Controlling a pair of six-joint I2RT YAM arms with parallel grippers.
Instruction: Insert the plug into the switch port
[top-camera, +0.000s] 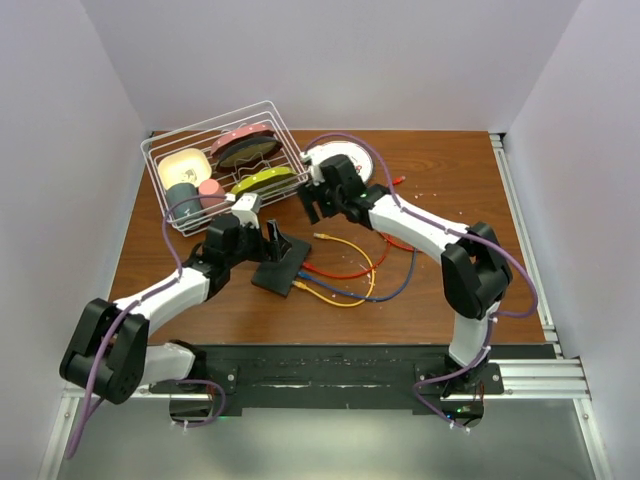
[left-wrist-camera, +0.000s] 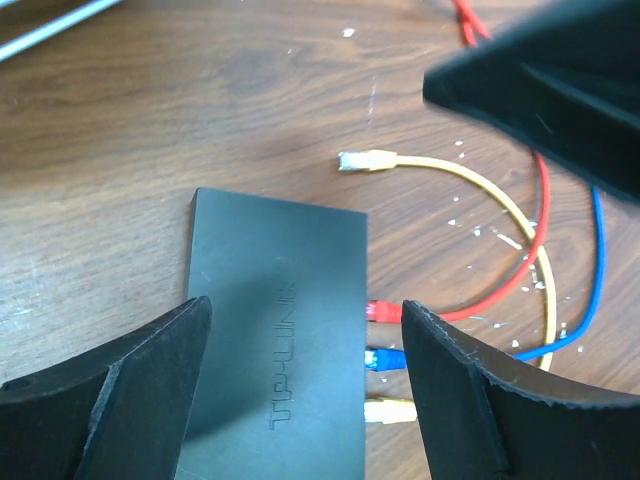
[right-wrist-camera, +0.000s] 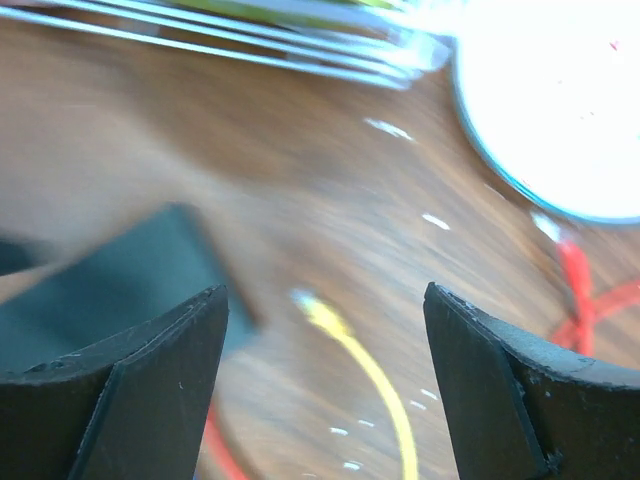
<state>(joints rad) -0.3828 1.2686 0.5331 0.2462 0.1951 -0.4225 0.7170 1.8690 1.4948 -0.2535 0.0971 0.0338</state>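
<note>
The flat black switch (left-wrist-camera: 280, 350) (top-camera: 280, 265) lies on the wood table. A red plug (left-wrist-camera: 382, 311), a blue plug (left-wrist-camera: 386, 360) and a yellow plug (left-wrist-camera: 390, 410) sit in the ports along its right edge. The yellow cable's other plug (left-wrist-camera: 360, 160) (right-wrist-camera: 315, 308) (top-camera: 320, 237) lies loose on the table. My left gripper (left-wrist-camera: 305, 305) (top-camera: 268, 238) hovers open above the switch, its fingers straddling the body without touching it. My right gripper (right-wrist-camera: 325, 290) (top-camera: 320, 210) is open and empty above the loose yellow plug, in a blurred view.
A white wire rack (top-camera: 220, 165) with dishes and cups stands at the back left. A round white plate (top-camera: 350, 158) (right-wrist-camera: 560, 100) lies beside it. Red (left-wrist-camera: 520, 280), blue (left-wrist-camera: 590, 290) and yellow cables loop on the table right of the switch.
</note>
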